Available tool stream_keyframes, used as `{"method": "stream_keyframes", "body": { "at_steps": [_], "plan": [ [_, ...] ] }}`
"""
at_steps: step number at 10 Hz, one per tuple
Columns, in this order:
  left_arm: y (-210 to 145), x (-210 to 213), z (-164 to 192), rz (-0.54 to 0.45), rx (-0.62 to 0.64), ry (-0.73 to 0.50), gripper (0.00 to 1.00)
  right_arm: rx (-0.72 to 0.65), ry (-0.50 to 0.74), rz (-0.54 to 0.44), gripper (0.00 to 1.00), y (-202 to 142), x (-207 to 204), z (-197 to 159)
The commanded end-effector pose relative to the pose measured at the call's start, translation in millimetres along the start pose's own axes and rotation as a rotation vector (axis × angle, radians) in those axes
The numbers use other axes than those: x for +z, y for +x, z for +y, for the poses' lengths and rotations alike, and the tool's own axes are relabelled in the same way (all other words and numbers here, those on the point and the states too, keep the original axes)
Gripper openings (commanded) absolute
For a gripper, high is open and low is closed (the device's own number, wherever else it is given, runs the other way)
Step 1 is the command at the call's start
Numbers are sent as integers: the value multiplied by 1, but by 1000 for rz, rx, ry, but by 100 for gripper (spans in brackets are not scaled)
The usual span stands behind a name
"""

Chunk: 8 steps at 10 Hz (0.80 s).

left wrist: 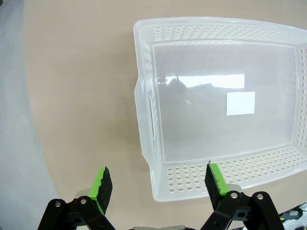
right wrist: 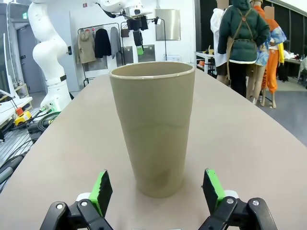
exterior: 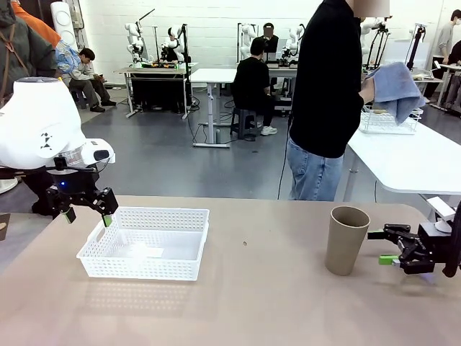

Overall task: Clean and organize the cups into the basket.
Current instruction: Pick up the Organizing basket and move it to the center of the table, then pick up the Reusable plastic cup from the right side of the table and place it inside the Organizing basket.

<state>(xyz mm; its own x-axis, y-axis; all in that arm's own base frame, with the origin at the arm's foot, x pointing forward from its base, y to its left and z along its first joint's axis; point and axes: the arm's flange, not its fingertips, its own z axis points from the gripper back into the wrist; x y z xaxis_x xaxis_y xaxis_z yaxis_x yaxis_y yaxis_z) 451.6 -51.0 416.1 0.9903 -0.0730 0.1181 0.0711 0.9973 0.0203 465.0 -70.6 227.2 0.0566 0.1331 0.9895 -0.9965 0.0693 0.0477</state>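
**Low grip on a tall cup, and a finger over the basket rim**

At the left, the left end effector (exterior: 88,216) hangs with its fingers spread and nothing between them, above the near-left corner of the white perforated basket (exterior: 144,268). In the left wrist view one green pad (left wrist: 214,178) sits over the basket's long side wall and the other over bare table (left wrist: 72,96). If this arm drops straight down, that pad would likely strike the rim and shove or tilt the light basket.

The basket holds no cups. The tan-brown cup (exterior: 346,240) stands upright on the table, well apart from the basket, toward the right.

The right end effector (exterior: 380,247) lies low and level just beside the cup, fingers spread wide and gripping nothing. In its wrist view the cup (right wrist: 152,129) stands centred ahead of the pads (right wrist: 101,189), near its base. Pushing in too far could tip the cup. Pinching that low on a tapered wall could let it lean or slip during the carry.

Behind, a person holds a blue cloth (exterior: 395,86), so delivering the cup unwiped is another risk.
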Motion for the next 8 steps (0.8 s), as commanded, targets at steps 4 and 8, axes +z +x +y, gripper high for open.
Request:
{"method": "stream_keyframes", "body": {
  "at_steps": [4, 8],
  "plan": [
    [14, -22, -9, 25, 55, 71, 100, -33, 10, -30, 100, -1, -26, -6],
    [15, -34, -3, 60, 59, 70, 100, -20, 39, -47, 100, -3, -41, -9]
  ]
}}
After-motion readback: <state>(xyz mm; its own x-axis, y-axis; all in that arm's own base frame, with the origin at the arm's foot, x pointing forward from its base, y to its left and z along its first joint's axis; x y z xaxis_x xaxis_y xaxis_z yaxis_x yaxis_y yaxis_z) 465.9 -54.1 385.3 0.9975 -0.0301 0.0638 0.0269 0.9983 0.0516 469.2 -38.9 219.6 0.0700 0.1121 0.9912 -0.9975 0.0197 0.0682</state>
